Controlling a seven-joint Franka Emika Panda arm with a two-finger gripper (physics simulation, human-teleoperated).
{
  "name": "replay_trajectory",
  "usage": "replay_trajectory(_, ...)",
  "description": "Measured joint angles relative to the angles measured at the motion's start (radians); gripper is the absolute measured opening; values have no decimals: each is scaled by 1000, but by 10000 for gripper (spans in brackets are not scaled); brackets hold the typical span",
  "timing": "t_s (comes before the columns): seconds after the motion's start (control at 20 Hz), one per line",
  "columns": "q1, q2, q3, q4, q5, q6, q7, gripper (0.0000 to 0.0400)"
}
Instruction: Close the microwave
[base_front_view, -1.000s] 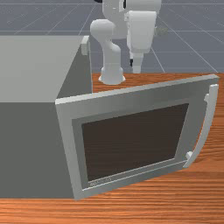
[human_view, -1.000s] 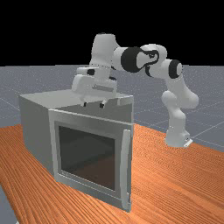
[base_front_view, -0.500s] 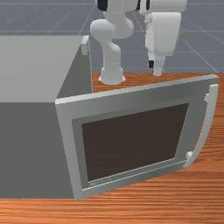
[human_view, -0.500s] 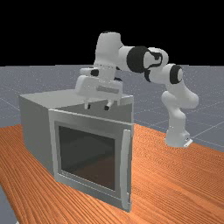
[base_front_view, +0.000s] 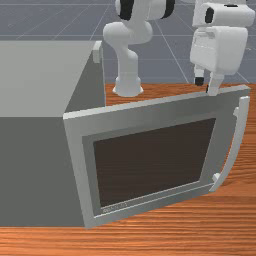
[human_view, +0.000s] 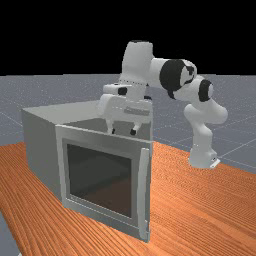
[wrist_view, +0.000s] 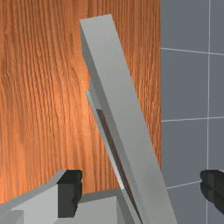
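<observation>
Carrying everything, the orange-brown table (base_front_view: 175, 240) has the microwave (base_front_view: 32, 170) standing on it, the grey box at the left of both the front view and the far view. The robot's arm (human_view: 201, 127) rises from the far view's right and reaches across toward the open appliance. The door (base_front_view: 150, 162) stands wide open, hinged at the box's edge nearer the front camera, with a broad gap between its free side and the mouth of the box. None of the closing shows as done; the whole swing is left, with the final press against the box after it. The claw (human_view: 123, 132) is spread wide and has hold of nothing, poised at the door's top edge toward the free side. The handle (human_view: 143, 192) stands upright near that free side, ungripped. In the wrist view the fingers (wrist_view: 71, 192) are far apart with the slanting top edge running between them, clear of both. Judging from this, the next move calls for getting lower and pushing on the outer face, toward the arm's base; staying too high would risk skimming over the top.
</observation>
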Motion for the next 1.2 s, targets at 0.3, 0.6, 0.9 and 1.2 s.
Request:
replay_trajectory(0.3, -11, -30, 13, -126, 20, 89, 2, 400)
replay_trajectory(0.6, -17, -11, 17, -140, 29, 112, 0, 400)
replay_trajectory(0.9, -37, -318, 31, -658, 58, 343, 16, 400)
replay_trajectory(1.2, -43, -678, 28, -1170, 32, 506, 8, 400)
